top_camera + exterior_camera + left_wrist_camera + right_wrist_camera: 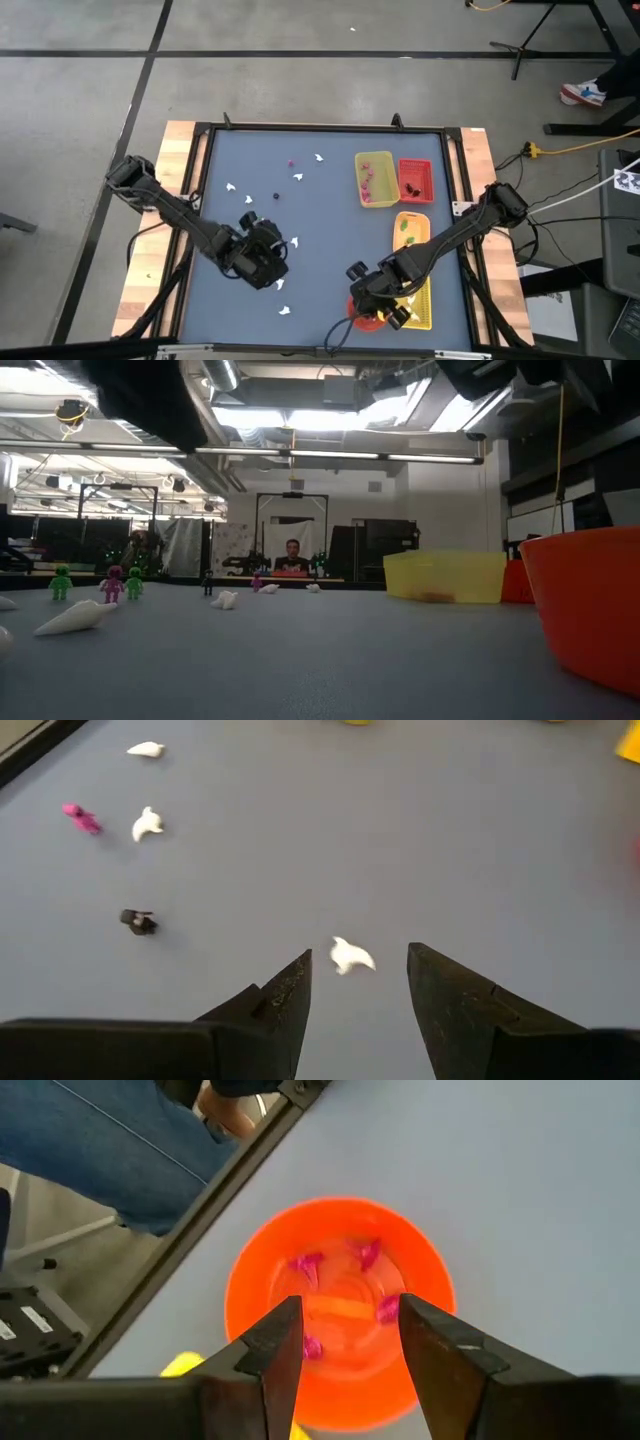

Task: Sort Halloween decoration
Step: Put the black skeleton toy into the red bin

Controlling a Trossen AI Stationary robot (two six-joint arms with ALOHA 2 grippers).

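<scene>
The Halloween decoration lies scattered on the blue table: white ghosts, a pink piece and a dark piece. My left gripper hovers open above the mat, and one white ghost lies on the mat just ahead of its fingertips. At the near edge, my right gripper stands open over the round orange bowl. Several pink pieces lie on the bowl's bottom. Nothing sits between the fingers of either gripper.
A yellow tray and a red tray stand at the far right, a deeper yellow tray nearer. Green and pink figures stand mid-table. A person's jeans show beyond the near edge.
</scene>
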